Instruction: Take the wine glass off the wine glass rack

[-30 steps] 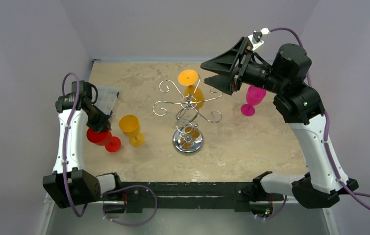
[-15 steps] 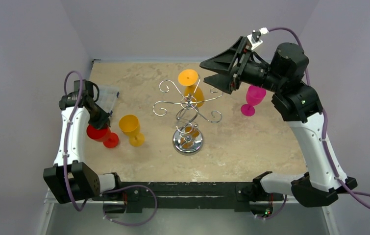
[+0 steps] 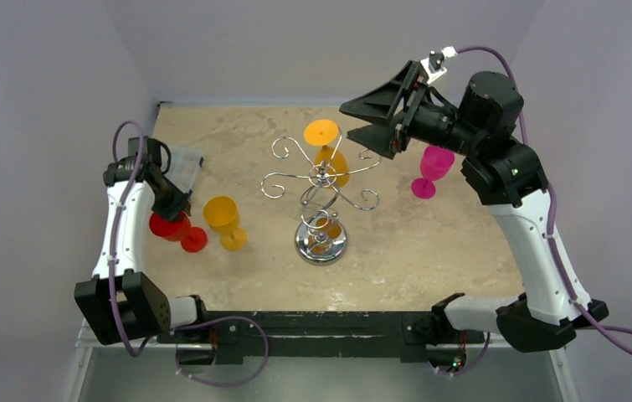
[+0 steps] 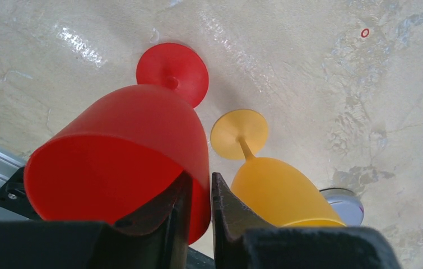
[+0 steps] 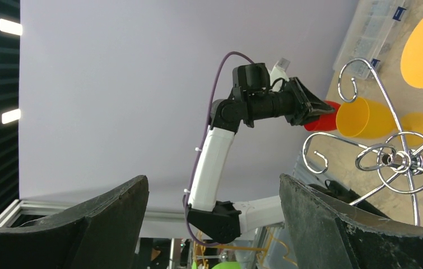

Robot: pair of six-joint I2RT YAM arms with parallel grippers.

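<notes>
The bench (image 3: 429, 251) lies under both my end effectors. The wine glass rack (image 3: 321, 237) stands between them, nearer my right end effector (image 3: 347, 119), whose fingers gape wide and hold nothing. The wine glass (image 3: 332, 163), orange, hangs foot-up on the rack's far side, just ahead of and below those parted fingertips. Its long axis runs upright, across my roughly level reach. I judge the right arm the 1 to take it, closing on stem or bowl. My left end effector (image 4: 199, 179) is well apart from the rack, pinched on the wall of a red glass (image 4: 125, 151). 1 yellow glass (image 4: 276, 188) stands just beside it, and 1 pink glass (image 3: 431, 167) beneath my right wrist.
</notes>
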